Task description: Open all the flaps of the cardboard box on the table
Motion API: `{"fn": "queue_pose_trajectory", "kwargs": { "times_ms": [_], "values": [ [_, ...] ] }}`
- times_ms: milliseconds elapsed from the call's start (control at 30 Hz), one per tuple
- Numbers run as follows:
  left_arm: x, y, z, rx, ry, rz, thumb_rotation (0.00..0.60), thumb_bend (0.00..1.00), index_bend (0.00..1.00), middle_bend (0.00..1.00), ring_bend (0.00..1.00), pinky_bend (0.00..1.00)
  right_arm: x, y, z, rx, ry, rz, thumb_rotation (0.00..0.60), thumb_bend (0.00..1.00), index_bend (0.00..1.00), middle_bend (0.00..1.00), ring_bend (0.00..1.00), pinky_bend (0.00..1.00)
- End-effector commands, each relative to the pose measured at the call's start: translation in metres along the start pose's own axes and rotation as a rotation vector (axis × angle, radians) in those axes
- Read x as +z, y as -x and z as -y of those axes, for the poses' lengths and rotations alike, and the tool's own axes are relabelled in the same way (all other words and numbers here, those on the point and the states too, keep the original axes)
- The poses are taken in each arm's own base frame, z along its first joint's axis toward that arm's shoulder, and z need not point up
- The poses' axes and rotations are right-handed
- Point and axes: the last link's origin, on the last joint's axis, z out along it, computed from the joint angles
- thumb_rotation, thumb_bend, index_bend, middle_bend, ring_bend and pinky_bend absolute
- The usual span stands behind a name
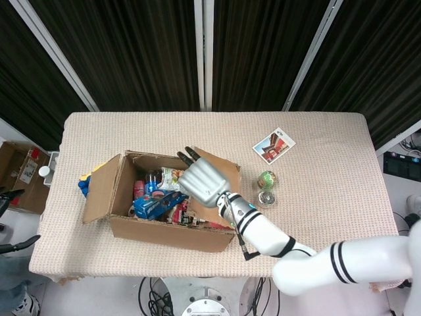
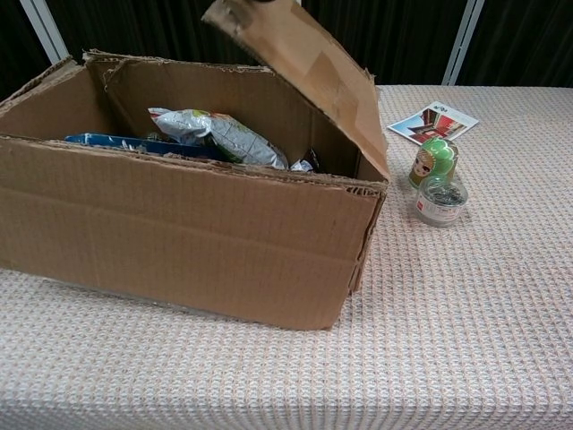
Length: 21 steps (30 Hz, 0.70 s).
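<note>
Head view: right hand (image 1: 202, 179) reaches over the cardboard box (image 1: 164, 234) left of the table (image 1: 329, 217) centre, its dark fingertips (image 1: 189, 155) on the box's right flap (image 1: 222, 166); whether it grips, I cannot tell. Left flap (image 1: 102, 189) lies spread outward. Chest view: right flap stands raised, tilted over the box; a small jar (image 2: 441, 199) sits just right.

Even overhead light fills my head view; the table (image 1: 316, 217) reads bright against near-black curtains (image 1: 138, 52), and a soft sheen sits on the right hand (image 1: 204, 181). In my chest view, the cardboard box (image 2: 197, 233) shades its interior; focus stays sharp, shadows faint.
</note>
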Motion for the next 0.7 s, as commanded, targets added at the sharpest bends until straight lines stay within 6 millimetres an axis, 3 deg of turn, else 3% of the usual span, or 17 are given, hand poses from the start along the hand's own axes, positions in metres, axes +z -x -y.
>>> {"fn": "queue_pose_trajectory", "kwargs": {
  "times_ms": [33,167,567,700],
  "values": [
    [0.002,0.001,-0.002,0.0,0.006,0.006,0.271,0.0,0.16,0.24,0.13,0.29,-0.033,-0.017,-0.019,0.059,0.027,-0.009,0.6,1.0,0.54,0.54,0.01,0.0],
    [0.005,0.003,-0.007,-0.008,0.019,0.009,0.266,0.0,0.16,0.24,0.13,0.29,-0.061,-0.02,-0.041,0.092,0.075,0.015,0.6,1.0,0.51,0.54,0.01,0.0],
    [0.012,0.007,-0.015,-0.016,0.039,0.031,0.264,0.0,0.16,0.23,0.13,0.29,-0.147,0.021,-0.116,0.177,0.235,0.07,0.6,1.0,0.42,0.53,0.01,0.0],
    [0.015,0.009,-0.017,-0.018,0.047,0.038,0.262,0.0,0.16,0.23,0.13,0.29,-0.177,0.037,-0.143,0.237,0.296,0.025,0.6,1.0,0.33,0.5,0.01,0.0]
  ]
}}
